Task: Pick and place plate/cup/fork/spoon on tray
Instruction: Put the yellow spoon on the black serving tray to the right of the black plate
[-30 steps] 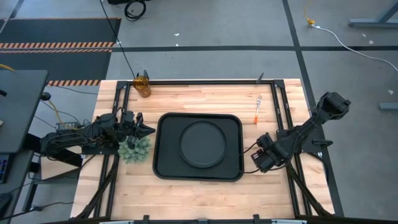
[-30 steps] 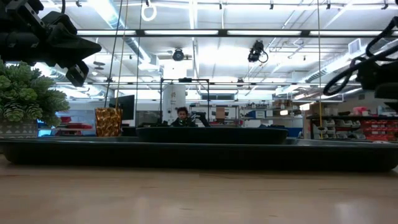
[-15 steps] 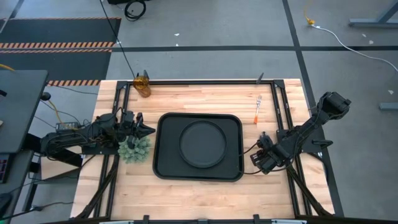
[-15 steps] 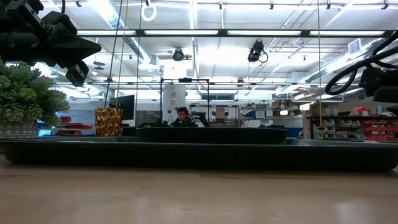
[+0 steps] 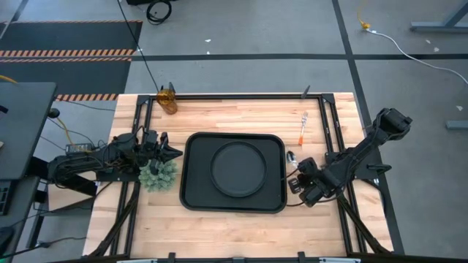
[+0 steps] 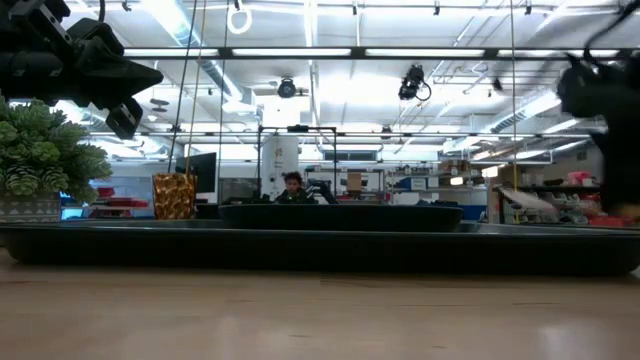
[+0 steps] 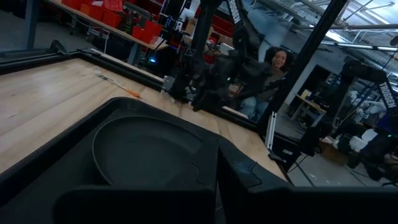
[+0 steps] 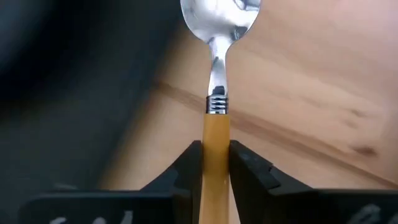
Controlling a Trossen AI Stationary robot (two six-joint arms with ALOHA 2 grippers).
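the right tool (image 8: pixel 215 163) is pinched on the spoon (image 8: pixel 219 25) handle. a moment ago the spoon was hidden; now it shows just right of the tray (image 5: pixel 191 190), lifted. next comes placing it there.

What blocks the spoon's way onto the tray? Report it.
Nothing visible. The right gripper, shut on the spoon, is just off the tray's right rim, with only bare table between. The plate fills the tray's middle, leaving a strip by that rim.
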